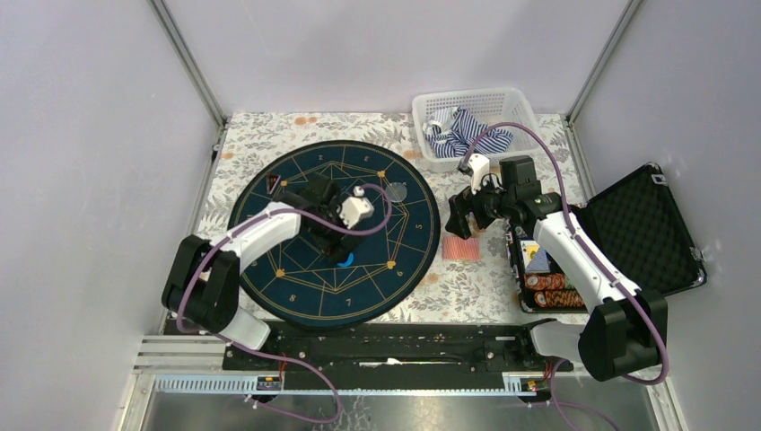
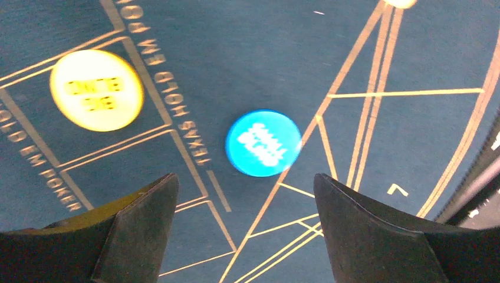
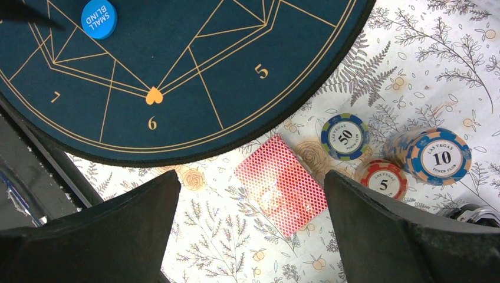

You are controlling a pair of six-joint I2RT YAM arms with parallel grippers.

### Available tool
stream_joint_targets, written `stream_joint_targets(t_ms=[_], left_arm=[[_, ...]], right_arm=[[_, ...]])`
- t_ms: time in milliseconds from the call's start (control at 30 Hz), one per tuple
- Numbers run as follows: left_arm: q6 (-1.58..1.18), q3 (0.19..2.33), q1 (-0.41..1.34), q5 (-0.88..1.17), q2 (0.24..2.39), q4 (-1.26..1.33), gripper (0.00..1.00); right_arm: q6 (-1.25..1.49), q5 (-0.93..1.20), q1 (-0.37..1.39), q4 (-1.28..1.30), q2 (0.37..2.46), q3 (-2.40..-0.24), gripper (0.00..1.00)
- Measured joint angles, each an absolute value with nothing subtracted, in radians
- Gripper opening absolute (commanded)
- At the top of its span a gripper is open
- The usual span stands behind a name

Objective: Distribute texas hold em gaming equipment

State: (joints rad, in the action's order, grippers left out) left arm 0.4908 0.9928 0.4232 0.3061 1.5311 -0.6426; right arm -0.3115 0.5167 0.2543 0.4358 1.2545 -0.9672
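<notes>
Blue disc (image 2: pixel 263 143), marked SMALL BLIND, lies flat on the navy mat (image 2: pixel 377 53), just beside a gold line and apart from both fingers. Left gripper (image 2: pixel 244 184) hangs over it, fingers (image 2: pixel 144 224) spread wide with nothing between them. Yellow-orange disc (image 2: pixel 96 89) lies flat inside a gold-lined box on the mat, well apart from the blue one; its lettering is blurred.

Off the mat, on the floral tablecloth (image 3: pixel 413 47): deck of red-backed cards (image 3: pixel 281 186), face down and squared up, near the mat's edge but not touching it. Right gripper (image 3: pixel 252 177) hovers above the deck, fingers (image 3: pixel 377 236) wide, holding nothing.

Just beside the deck, right wrist view: blue-rimmed chip marked 50 (image 3: pixel 345 137), lying flat; red-rimmed chip marked 5 (image 3: pixel 384 180); short stack topped by a chip marked 10 (image 3: pixel 439 156). Cannot tell whether the stack touches the 5 chip or only sits close.

Top view: open black case (image 1: pixel 651 224) at the table's right edge, with rows of chips (image 1: pixel 552 289) in its near half, partly under the right arm. White basket (image 1: pixel 471 108) holding striped cloth sits at the far edge.
</notes>
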Motion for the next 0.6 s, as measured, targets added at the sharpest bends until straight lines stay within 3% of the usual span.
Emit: stream_joint_targets(t_ms=[600], left_arm=[[0.527,0.889,0.562,0.200,1.522,-0.537,0.83]], right_arm=[[-0.312,0.506,0.254,0.436,1.245,-0.967,1.00]])
